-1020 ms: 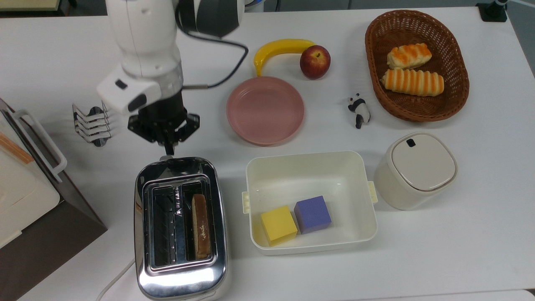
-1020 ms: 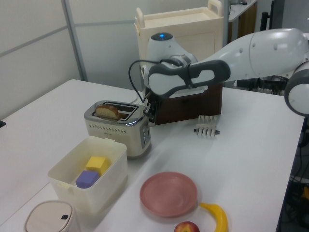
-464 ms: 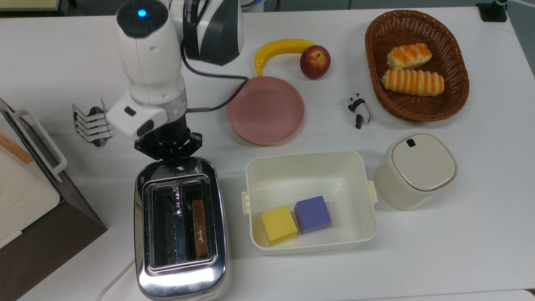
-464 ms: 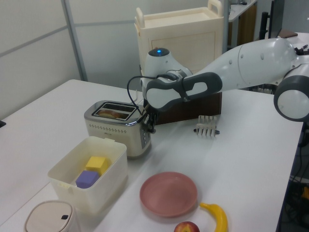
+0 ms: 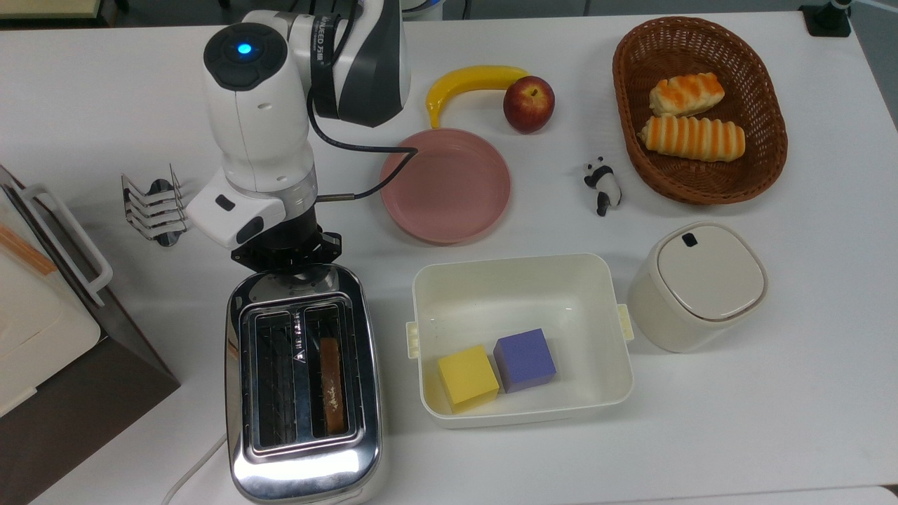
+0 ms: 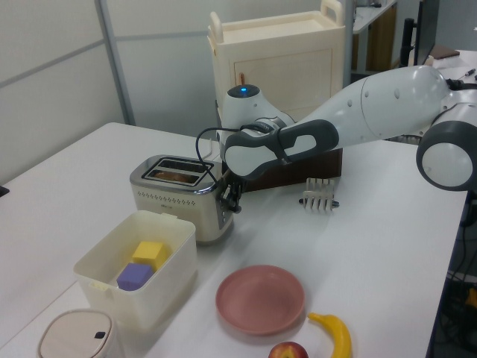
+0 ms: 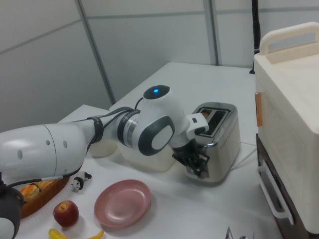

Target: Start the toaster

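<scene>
The chrome two-slot toaster [image 5: 303, 449] stands at the front left of the table in the top view, with a white cord trailing from its near end. A slice of bread [image 5: 332, 384] sits low in the slot on the top view's right. My gripper [image 6: 232, 200] is shut and pressed low against the toaster's [image 6: 182, 195] lever end. The wrist hides the lever in the top view. In the right view the gripper [image 7: 197, 167] sits at the lower end face of the toaster [image 7: 219, 132].
A cream tub [image 5: 523, 277] with a yellow and a purple cube stands right of the toaster. A pink plate [image 5: 445, 184], a wire toast rack [image 5: 151, 207] and a big white-and-brown box [image 5: 49, 337] lie close by. A lidded container [image 5: 701, 284], a bread basket [image 5: 772, 119], fruit and a panda figure lie farther right.
My gripper has gone down along the toaster's end. The bread slice has sunk from sticking above the slot to deep inside it.
</scene>
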